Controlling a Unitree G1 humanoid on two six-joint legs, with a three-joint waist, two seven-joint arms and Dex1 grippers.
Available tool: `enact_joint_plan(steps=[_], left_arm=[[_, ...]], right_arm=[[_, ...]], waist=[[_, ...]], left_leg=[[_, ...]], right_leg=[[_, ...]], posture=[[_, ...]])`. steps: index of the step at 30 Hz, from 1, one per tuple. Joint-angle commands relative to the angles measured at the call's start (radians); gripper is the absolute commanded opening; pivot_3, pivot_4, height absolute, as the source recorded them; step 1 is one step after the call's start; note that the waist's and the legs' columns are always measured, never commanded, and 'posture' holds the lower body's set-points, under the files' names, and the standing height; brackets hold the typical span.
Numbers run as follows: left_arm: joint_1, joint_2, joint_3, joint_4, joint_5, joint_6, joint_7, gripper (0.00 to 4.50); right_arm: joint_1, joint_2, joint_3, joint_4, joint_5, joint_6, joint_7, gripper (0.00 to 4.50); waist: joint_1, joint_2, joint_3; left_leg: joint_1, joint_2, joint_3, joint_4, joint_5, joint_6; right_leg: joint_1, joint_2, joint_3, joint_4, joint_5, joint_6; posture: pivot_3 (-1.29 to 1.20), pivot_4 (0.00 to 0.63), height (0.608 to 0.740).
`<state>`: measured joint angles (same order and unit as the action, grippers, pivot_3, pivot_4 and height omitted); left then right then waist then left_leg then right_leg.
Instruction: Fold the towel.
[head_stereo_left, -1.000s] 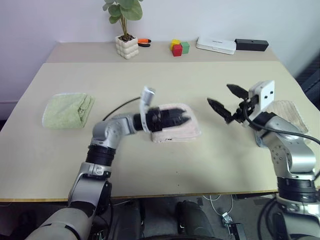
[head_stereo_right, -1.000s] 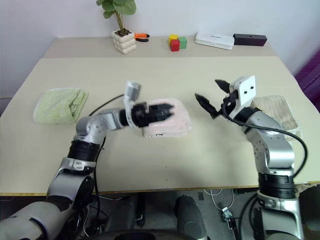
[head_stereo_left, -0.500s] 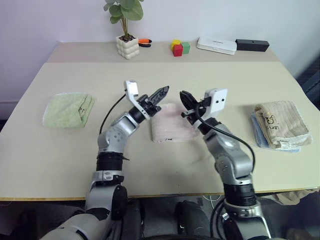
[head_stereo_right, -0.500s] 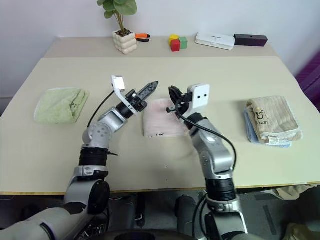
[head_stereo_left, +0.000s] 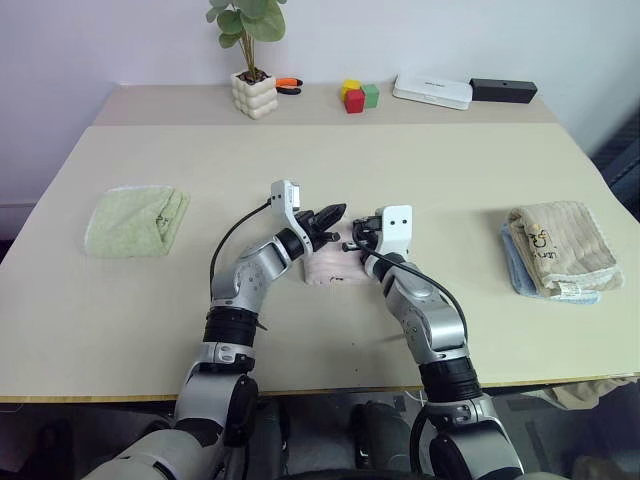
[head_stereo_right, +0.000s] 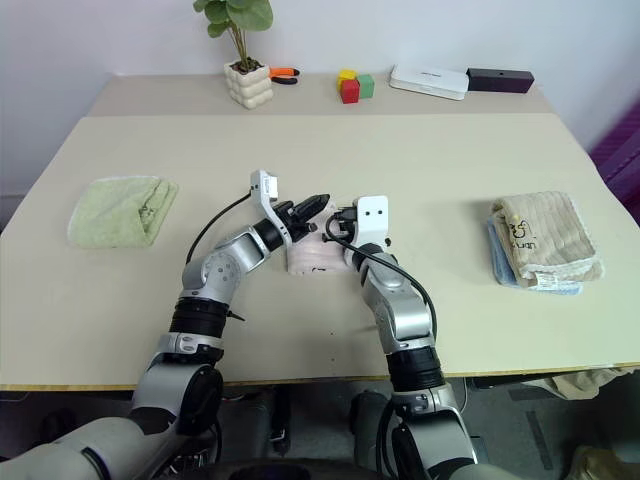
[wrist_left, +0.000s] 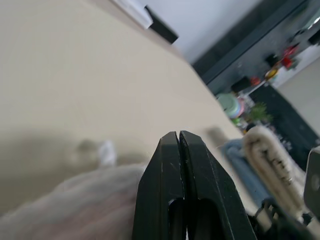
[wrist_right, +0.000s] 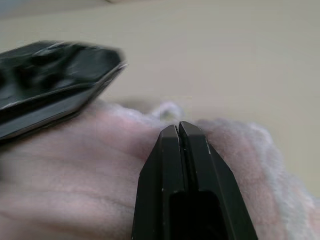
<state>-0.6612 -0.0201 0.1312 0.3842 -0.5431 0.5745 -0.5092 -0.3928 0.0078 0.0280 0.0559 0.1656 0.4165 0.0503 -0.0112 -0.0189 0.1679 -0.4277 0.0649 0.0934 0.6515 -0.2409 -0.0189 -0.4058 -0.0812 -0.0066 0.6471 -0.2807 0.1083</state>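
- Left eye view: the towel (head_stereo_left: 328, 262), pale pink and folded into a small pad, was seen lying near the middle of the worktop (head_stereo_left: 420, 170), partly hidden behind both arms.
- The left end effector (head_stereo_left: 335, 212) was held over the towel's left side, its two black fingers pressed together with nothing between them, as the left wrist view confirmed (wrist_left: 179, 145).
- The right end effector (head_stereo_left: 352, 243) was placed just beside it, over the towel's right side, its fingers likewise pressed together and empty; in the right wrist view (wrist_right: 178, 134) pink terry was seen spread under and ahead of the tips.
- Whether either end effector touched the cloth could not be told.
- A light green towel (head_stereo_left: 135, 220) was seen well to the left, and a beige towel (head_stereo_left: 556, 246) on a blue cloth at the right edge.
- A potted plant (head_stereo_left: 251, 60), coloured blocks (head_stereo_left: 357, 95), a white box (head_stereo_left: 431, 91) and a black box (head_stereo_left: 503, 90) were lined along the far side.
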Motion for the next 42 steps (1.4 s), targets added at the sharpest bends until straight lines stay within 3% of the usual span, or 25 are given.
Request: enact_joint_plan(steps=[1,12,17,20,27,29,35,38,42], left_arm=[[0.012,0.015,-0.027,0.007,0.035,-0.014,-0.009,0.01],[0.037,0.060,-0.049,0.051,0.115,-0.072,-0.009,0.01],[0.025,0.061,0.002,0.033,0.060,-0.056,-0.016,0.01],[0.041,0.078,-0.011,-0.007,0.055,-0.056,-0.055,0.00],[0.042,0.120,0.056,-0.121,-0.026,0.005,-0.051,3.37],[0.043,0.135,0.076,-0.162,-0.047,0.030,-0.025,4.37],[0.040,0.221,0.197,-0.289,-0.298,0.385,0.020,4.45],[0.119,0.338,0.091,-0.341,-0.261,0.483,-0.046,4.45],[0.149,0.367,0.086,-0.297,-0.262,0.552,-0.010,4.45]], right_arm=[[-0.005,-0.019,-0.046,0.019,-0.023,-0.010,-0.039,0.00],[0.002,-0.017,-0.038,0.013,-0.042,-0.045,-0.041,0.00],[0.004,-0.008,-0.042,0.006,-0.023,-0.046,-0.020,0.00],[-0.002,0.002,-0.042,-0.003,-0.005,-0.046,0.003,0.80],[-0.018,-0.011,-0.062,-0.012,0.000,-0.045,0.014,4.36],[-0.026,-0.022,-0.059,-0.013,-0.006,-0.044,0.018,4.50],[-0.053,-0.065,-0.070,-0.016,-0.016,-0.056,0.034,4.50],[-0.054,-0.072,-0.067,-0.013,-0.020,-0.063,0.037,4.50],[-0.064,-0.066,-0.074,0.003,-0.023,-0.072,0.032,4.50]], waist=[[0.000,0.000,0.000],[-0.002,0.000,0.000],[-0.003,0.000,0.000],[-0.005,0.000,0.000],[-0.007,0.000,0.000],[-0.007,0.000,0.000],[-0.006,0.000,0.000],[-0.010,0.000,0.000],[-0.007,0.000,0.000]], left_leg=[[0.000,0.000,0.000,0.000,0.000,0.000],[0.000,0.000,0.000,0.000,0.000,0.000],[0.000,0.000,0.000,0.000,0.000,0.000],[0.000,0.000,0.000,0.000,0.000,0.000],[0.000,0.000,0.000,-0.001,0.000,0.000],[0.000,0.001,0.000,-0.001,0.000,0.000],[0.000,0.000,0.000,-0.001,0.000,0.000],[0.000,0.001,0.000,-0.002,0.000,0.000],[0.001,0.001,0.000,-0.003,0.001,-0.002]], right_leg=[[0.000,0.000,0.000,0.000,0.000,0.000],[0.000,0.000,0.000,0.000,0.000,0.000],[0.000,0.000,0.000,0.000,0.000,0.000],[0.000,0.000,0.000,0.000,0.000,0.000],[0.000,0.000,0.000,0.000,0.000,0.000],[-0.001,0.000,0.000,0.000,0.000,0.000],[-0.001,0.000,0.000,0.000,0.000,0.000],[-0.001,0.000,0.000,0.000,0.000,0.000],[-0.002,0.000,0.000,0.001,0.000,0.000]], posture=[[0.00,0.150,0.735],[0.00,0.150,0.735],[0.00,0.150,0.735],[0.00,0.150,0.735],[0.00,0.150,0.735],[0.00,0.150,0.735],[0.00,0.150,0.735],[0.00,0.150,0.735],[0.00,0.150,0.735]])
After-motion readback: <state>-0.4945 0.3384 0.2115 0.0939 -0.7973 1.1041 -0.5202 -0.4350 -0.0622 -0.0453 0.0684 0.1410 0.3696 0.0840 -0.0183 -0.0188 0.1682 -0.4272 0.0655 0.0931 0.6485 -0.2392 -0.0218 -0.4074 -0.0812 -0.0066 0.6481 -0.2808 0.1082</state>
